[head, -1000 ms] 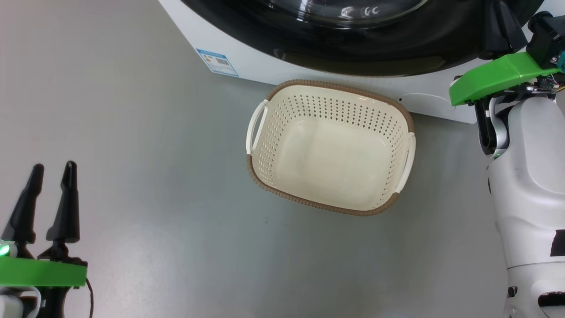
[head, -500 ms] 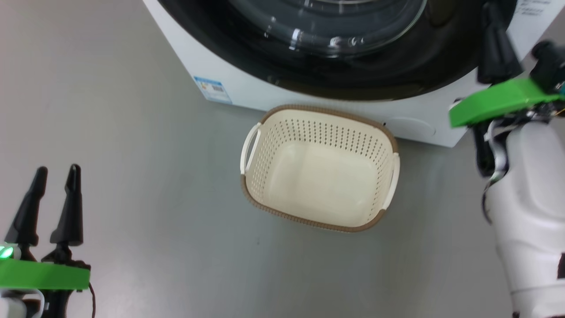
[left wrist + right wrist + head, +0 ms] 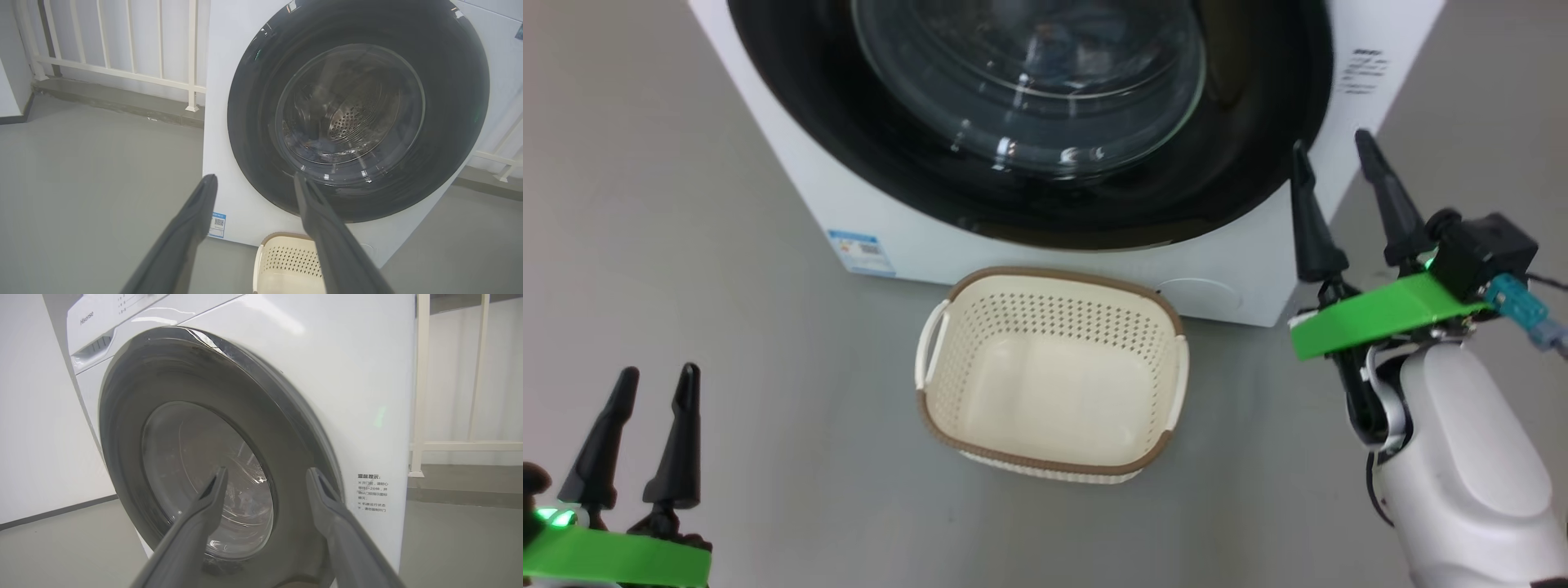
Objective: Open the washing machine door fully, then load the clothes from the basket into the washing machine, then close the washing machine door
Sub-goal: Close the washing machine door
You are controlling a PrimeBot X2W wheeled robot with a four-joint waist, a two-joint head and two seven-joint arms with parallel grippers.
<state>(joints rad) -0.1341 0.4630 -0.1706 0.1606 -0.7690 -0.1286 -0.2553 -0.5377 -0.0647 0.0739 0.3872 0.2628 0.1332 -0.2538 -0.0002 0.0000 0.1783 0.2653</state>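
Asking from the desk: how far along are you?

Me: Near the end, I'd judge. The basket (image 3: pixel 1054 276) stands bare on the floor (image 3: pixel 727 392), just before the lower front edge of the washing machine (image 3: pixel 792 196). The washing machine door (image 3: pixel 1029 82) looks flush with the front. I see dim bluish shapes low behind the glass and take them for the clothes (image 3: pixel 314 143), though they are too blurred to be sure. What may be left is checking the latch, which I cannot see.

Desk: And your tools?

Me: Both hold nothing. The left gripper (image 3: pixel 659 371) hangs low over the floor, well apart from the basket, fingers fully parted. The right gripper (image 3: pixel 1330 141) is up beside the machine's right front corner, fingers just as wide.

Desk: Room to move?

Me: There is open floor to the left of the machine and in front of the basket. On the right, that corner sits close to my fingers, so I'd back off with care.
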